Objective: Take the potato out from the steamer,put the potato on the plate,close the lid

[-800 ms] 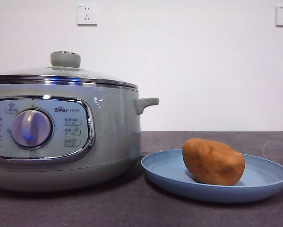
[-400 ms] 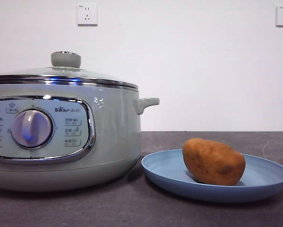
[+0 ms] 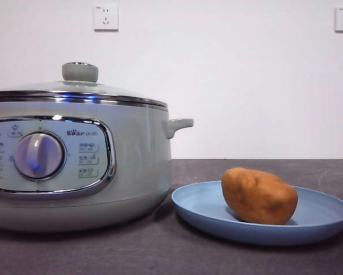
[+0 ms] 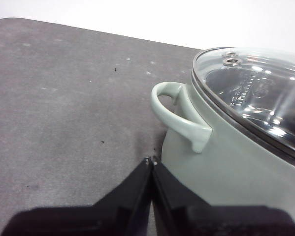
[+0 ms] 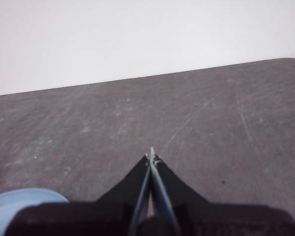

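Note:
The orange-brown potato (image 3: 259, 196) lies on the light blue plate (image 3: 320, 220) at the right of the front view. The pale grey-green steamer (image 3: 74, 166) stands at the left with the glass lid (image 3: 79, 86) seated on it. My left gripper (image 4: 150, 162) is shut and empty, above the table beside the steamer's side handle (image 4: 179, 115); the lid (image 4: 255, 93) shows there too. My right gripper (image 5: 150, 152) is shut and empty over bare table, with an edge of the plate (image 5: 19, 204) at the picture's corner. Neither arm shows in the front view.
The dark grey table (image 3: 160, 252) runs back to a white wall with two sockets (image 3: 105, 17). The steamer's control panel and dial (image 3: 38, 156) face the front camera.

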`<state>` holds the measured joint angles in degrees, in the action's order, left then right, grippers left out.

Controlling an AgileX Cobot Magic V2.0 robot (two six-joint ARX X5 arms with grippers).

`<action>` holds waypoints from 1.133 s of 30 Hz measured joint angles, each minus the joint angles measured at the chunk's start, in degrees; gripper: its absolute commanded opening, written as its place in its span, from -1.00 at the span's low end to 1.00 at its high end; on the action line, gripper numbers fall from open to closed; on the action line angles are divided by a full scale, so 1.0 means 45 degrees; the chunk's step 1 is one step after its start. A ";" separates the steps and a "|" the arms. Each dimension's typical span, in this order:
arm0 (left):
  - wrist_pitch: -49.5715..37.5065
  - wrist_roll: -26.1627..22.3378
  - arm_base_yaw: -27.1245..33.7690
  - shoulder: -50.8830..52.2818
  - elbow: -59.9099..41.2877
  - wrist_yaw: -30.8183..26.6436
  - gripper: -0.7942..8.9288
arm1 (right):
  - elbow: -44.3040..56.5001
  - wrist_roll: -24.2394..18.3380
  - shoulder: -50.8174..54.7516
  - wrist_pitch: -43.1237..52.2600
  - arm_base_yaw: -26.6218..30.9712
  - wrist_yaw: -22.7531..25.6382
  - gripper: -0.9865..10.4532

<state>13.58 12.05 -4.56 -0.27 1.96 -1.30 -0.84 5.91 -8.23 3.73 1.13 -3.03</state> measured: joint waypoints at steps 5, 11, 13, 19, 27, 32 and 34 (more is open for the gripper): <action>0.0000 0.0000 0.0005 0.0000 0.0000 0.0000 -0.84 | 0.0005 0.0141 0.1146 -0.1350 0.0000 0.0000 -0.83; 0.0000 0.0000 0.0000 0.0000 0.0000 0.0000 -0.84 | -0.0010 0.0233 0.1778 -0.2987 -0.0005 0.0024 -0.83; 0.0000 0.0000 0.0005 0.0000 0.0000 0.0000 -0.84 | -0.0010 0.0272 0.1783 -0.2987 -0.0010 0.0010 -0.83; 0.0000 0.0000 0.0005 0.0000 0.0000 0.0000 -0.84 | -0.0010 0.0359 0.1783 -0.2992 -0.0010 0.0019 -0.83; 0.0000 0.0000 0.0005 0.0000 0.0000 0.0000 -0.84 | -0.0010 0.0364 0.1783 -0.2992 -0.0010 0.0044 -0.83; 0.0000 0.0000 0.0005 0.0000 0.0000 0.0000 -0.84 | -0.0010 0.0364 0.1690 -0.2992 -0.0010 0.0044 -0.83; 0.0005 0.0000 0.0000 0.0000 0.0000 0.0000 -0.84 | -0.0010 0.0364 0.1685 -0.2992 -0.0010 0.0044 -0.83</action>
<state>13.61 12.05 -4.56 -0.27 1.96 -1.30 -0.89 7.55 -0.64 -9.74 1.08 -2.83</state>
